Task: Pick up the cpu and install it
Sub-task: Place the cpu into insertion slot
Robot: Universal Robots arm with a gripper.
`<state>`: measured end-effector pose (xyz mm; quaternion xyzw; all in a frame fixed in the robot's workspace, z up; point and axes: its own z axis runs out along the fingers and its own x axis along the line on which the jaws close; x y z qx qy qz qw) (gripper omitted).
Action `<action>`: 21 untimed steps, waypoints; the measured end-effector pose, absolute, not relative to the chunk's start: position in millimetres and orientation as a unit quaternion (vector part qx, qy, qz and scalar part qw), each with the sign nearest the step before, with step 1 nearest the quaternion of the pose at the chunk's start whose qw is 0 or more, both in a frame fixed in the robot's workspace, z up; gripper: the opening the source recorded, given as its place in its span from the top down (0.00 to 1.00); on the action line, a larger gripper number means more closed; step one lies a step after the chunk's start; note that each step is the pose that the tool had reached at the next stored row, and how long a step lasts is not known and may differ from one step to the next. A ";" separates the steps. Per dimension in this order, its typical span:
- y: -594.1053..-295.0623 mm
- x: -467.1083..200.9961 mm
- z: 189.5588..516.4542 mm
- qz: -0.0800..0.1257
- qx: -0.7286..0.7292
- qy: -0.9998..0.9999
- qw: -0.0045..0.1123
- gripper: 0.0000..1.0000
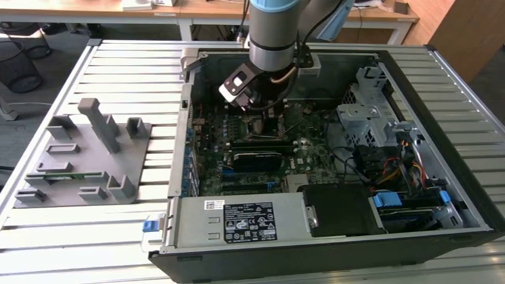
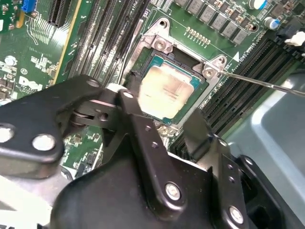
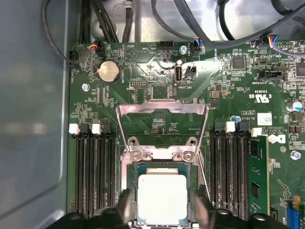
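Observation:
The cpu (image 3: 162, 198), a small square chip with a pale silver top, lies flat inside the black-framed socket (image 3: 131, 191) on the green motherboard; the second wrist view shows the cpu (image 2: 167, 88) too. My gripper (image 3: 163, 207) hangs just above it, open. One black fingertip (image 3: 125, 205) stands on each side of the chip, with a small gap to its edges. The socket's metal load plate (image 3: 162, 109) is swung up and open. In the exterior view the gripper (image 1: 264, 118) reaches down into the open computer case over the board's middle.
A green memory stick (image 3: 257, 176) sits in a slot beside the socket, with empty black slots (image 3: 93, 176) on the other side. A thin metal lever (image 2: 267, 83) sticks out near the socket. The case walls (image 1: 185, 118), drive cage (image 1: 371, 115) and power supply (image 1: 245, 222) hem the arm in. A grey fixture (image 1: 87, 154) lies on the exterior view's left.

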<state>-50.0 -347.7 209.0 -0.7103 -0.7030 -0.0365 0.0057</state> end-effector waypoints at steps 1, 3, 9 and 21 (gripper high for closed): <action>-347.8 -50.0 210.1 -0.036 -0.710 -0.703 0.006 0.42; -347.8 -50.0 212.0 -0.036 -0.710 -0.703 0.006 0.49; -347.8 -50.0 215.2 -0.036 -0.710 -0.703 0.006 0.72; -347.8 -50.0 221.3 -0.036 -0.710 -0.703 0.006 0.89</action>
